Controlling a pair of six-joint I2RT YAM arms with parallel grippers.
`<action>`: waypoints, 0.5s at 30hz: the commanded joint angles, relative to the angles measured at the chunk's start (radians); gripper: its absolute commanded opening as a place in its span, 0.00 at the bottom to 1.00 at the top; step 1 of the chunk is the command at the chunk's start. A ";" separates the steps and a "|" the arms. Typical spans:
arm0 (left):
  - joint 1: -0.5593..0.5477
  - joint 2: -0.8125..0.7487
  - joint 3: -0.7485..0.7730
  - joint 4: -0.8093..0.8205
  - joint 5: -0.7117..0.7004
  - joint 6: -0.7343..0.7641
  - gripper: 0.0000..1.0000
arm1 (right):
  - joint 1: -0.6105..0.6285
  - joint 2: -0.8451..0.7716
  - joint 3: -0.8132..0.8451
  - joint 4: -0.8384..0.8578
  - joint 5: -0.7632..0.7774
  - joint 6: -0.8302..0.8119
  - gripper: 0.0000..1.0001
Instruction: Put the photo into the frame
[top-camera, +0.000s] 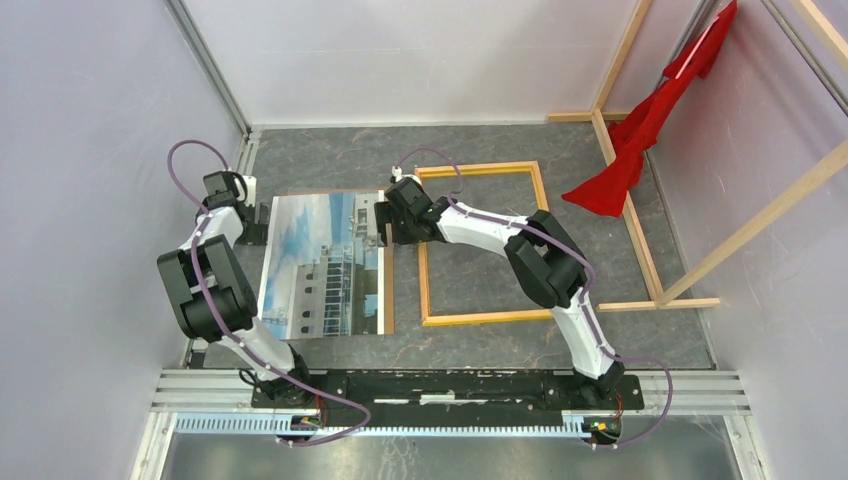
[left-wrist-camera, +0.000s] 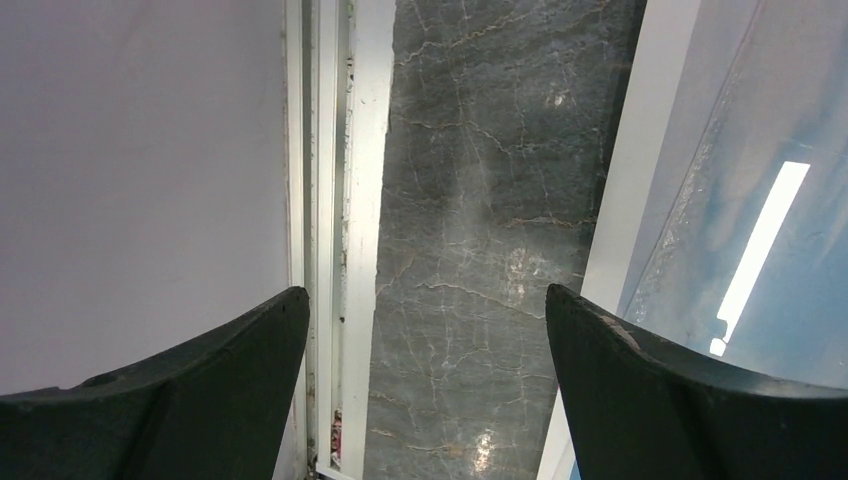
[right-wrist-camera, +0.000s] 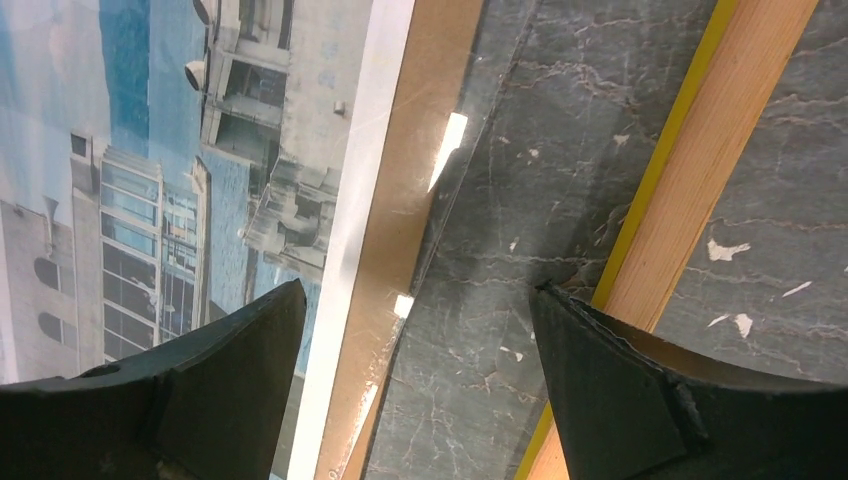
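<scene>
The photo (top-camera: 320, 265) of a white building under blue sky lies face up on the grey table, left of centre, on a brown backing sheet (top-camera: 388, 290). To its right the frame (top-camera: 424, 280) lies flat, its wooden back up and a yellow edge (right-wrist-camera: 655, 170) showing. My left gripper (top-camera: 256, 220) hovers open at the photo's left edge, with its fingers astride bare table (left-wrist-camera: 470, 200) and the photo's white border (left-wrist-camera: 640, 150). My right gripper (top-camera: 384, 226) is open above the strip between the photo (right-wrist-camera: 150, 150) and the frame rail (right-wrist-camera: 710, 150). Neither holds anything.
Bare wooden beams (top-camera: 630, 210) with a red cloth (top-camera: 640, 140) stand at the back right, close to the frame. A white wall and a metal rail (left-wrist-camera: 350, 200) run just left of my left gripper. The backing sheet (right-wrist-camera: 420, 180) juts out beyond the photo's right edge.
</scene>
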 joint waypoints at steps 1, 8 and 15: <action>0.003 0.018 -0.011 0.074 0.007 -0.022 0.93 | -0.011 0.026 0.034 0.020 -0.013 0.026 0.90; 0.001 0.088 -0.027 0.106 -0.005 -0.028 0.91 | -0.036 0.074 0.037 0.078 -0.061 0.101 0.90; -0.008 0.101 -0.074 0.128 0.018 -0.025 0.89 | -0.048 0.113 0.048 0.114 -0.116 0.158 0.89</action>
